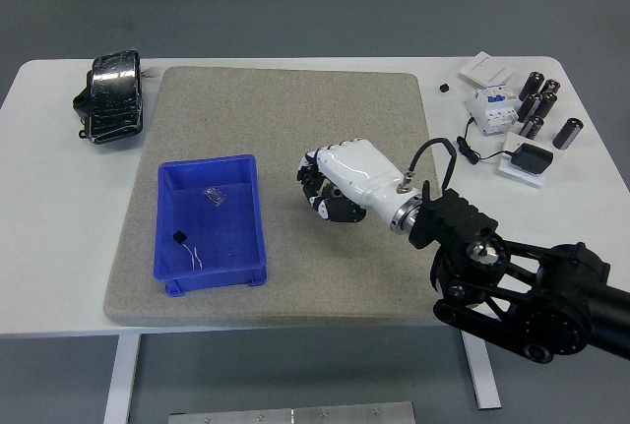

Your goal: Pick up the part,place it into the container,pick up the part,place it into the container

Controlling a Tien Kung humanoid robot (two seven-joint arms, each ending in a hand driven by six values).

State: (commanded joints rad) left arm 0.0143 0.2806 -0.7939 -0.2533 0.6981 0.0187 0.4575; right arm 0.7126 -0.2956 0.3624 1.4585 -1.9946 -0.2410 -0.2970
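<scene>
We looked down on a white table [39,247] with a large grey felt mat [295,129] covering most of its middle, and over the mat's right half reached our right arm [512,286], black and jointed, coming in from the lower right corner. It ended in our white right hand [345,180], which lay knuckles-up near the centre of the mat with its fingers [320,188] curled downward and drawn together toward the left. We could not see the gear under that hand (the palm and fingers covered the patch of mat beneath them), so we could not tell whether the fingers were closed on a part or merely bent over the felt. To the left of the hand, apart from it by a bare strip of mat, sat the blue container [169,237], an open rectangular bin with its long side running toward us; inside it we made out a small clear packet [214,196] near the far end and a tiny black piece with thin wires [181,237] nearer the middle. At the table's far left lay a black bundle wrapped in shiny film [111,96]. On the far right stood a white breaker-like unit [491,107], several dark cylinders [539,107], and a black adapter with its cable [527,158].
</scene>
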